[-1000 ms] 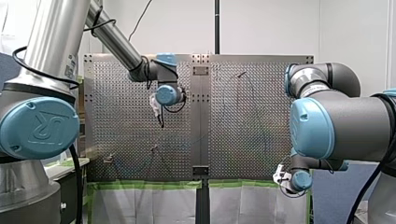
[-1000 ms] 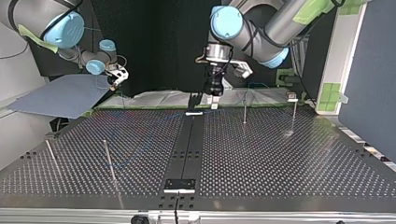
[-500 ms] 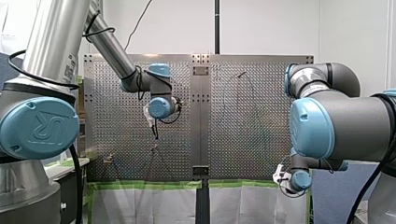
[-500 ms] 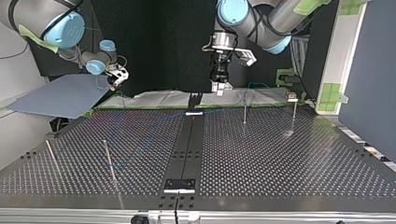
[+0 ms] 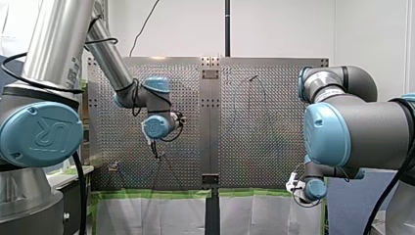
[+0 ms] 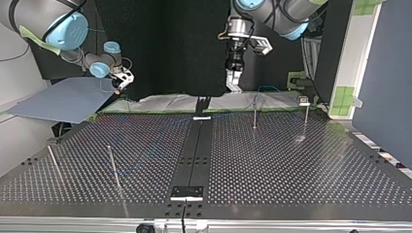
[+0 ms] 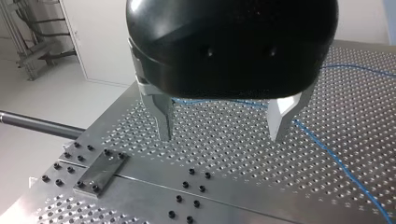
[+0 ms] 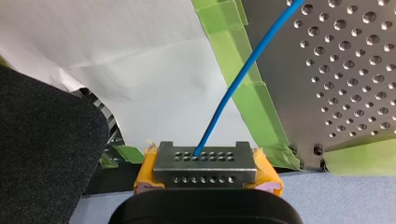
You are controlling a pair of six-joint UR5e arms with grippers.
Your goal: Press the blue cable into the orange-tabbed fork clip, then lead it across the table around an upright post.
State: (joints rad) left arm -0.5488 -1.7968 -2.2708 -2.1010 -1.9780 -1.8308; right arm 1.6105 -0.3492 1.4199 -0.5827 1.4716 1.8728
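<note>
1. My right gripper [image 8: 205, 161], at the front view's lower right and off the table's near edge, is clenched on the blue cable [image 8: 236, 88]
2. The cable leads onto the perforated table [image 8: 355, 70]
3. My left gripper [image 7: 224, 126] hangs over the table left of centre, metal fingers [image 7: 163, 116] spread and empty, with cable lying beyond them
4. Farthest off, two upright posts [image 6: 113, 167] stand at the top view's lower left
</note>
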